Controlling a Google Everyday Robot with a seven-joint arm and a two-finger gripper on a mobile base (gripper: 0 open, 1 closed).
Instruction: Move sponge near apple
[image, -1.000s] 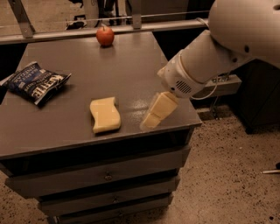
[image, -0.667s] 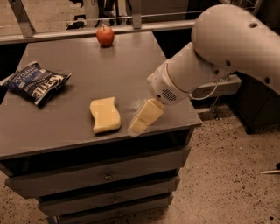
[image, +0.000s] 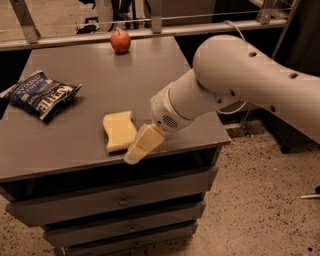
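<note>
Near the front edge of the dark grey tabletop (image: 75, 145) lies the flat pale-yellow foam sponge (image: 119, 131). The robot's pale-yellow blocky gripper (image: 136, 153) sits low just beside its right side; whether it is open or closed cannot be told. The small round red apple (image: 120, 41) stands well apart. A glancing contact could push the sponge off the edge.

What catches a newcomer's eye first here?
The white robot arm reaches in from the right, its gripper low at the front edge of the drawer cabinet, next to the pale-yellow sponge. A red apple sits at the far edge and a Kettle chip bag lies left.
</note>
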